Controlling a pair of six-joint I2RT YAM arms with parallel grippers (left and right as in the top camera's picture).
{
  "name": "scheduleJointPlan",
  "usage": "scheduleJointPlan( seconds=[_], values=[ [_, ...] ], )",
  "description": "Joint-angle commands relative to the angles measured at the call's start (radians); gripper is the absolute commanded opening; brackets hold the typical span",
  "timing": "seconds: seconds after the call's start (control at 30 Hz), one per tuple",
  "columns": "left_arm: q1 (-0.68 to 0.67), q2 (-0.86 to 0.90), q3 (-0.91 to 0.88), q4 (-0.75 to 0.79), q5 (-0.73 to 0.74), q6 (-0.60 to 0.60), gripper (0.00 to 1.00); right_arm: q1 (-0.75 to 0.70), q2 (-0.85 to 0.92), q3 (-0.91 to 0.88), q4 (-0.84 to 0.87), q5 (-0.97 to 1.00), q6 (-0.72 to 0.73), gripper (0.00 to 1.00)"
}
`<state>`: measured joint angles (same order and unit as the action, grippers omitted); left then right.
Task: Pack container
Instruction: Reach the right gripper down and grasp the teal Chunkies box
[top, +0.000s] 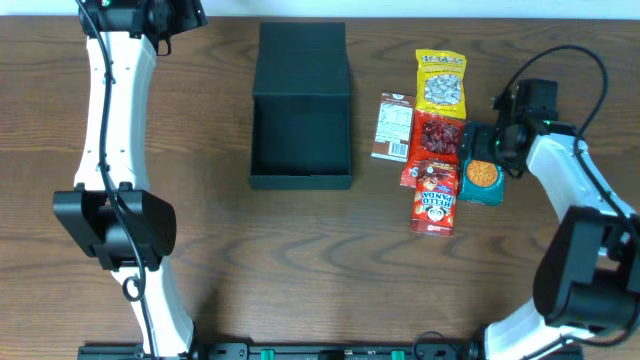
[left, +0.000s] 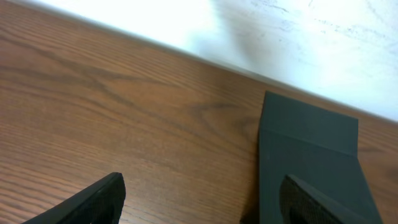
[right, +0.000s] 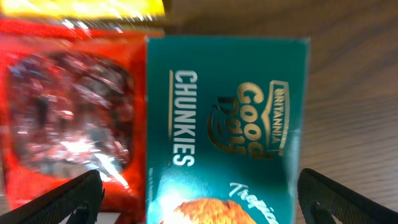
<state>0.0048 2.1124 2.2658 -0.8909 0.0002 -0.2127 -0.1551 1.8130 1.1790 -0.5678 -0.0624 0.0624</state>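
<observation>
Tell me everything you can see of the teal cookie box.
The cookie box is a teal cardboard carton printed Britannia Good Day Chunkies in white and gold, with a cookie pictured at one end. It looks shut and undented. It lies flat on the wooden table, with one long side against the red packet, which lies to its left in the overhead view. The right gripper hangs over it, jaws wide open on either side, not gripping it.

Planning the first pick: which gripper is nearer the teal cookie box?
Right. The right gripper is directly over the teal cookie box; the left gripper is far away, beside the container.
</observation>
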Motion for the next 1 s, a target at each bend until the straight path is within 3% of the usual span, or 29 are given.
scheduleJointPlan(
  seconds=[0.0,0.97],
  values=[
    [0.002,0.027,-0.008,-0.001,-0.011,0.003,0.8,-0.013,0.034,0.017,-0.001,0.016,-0.019,0.99],
    [0.002,0.027,-0.008,-0.014,-0.01,0.003,0.8,-0.043,0.044,0.05,-0.053,0.089,0.056,0.99]
  ],
)
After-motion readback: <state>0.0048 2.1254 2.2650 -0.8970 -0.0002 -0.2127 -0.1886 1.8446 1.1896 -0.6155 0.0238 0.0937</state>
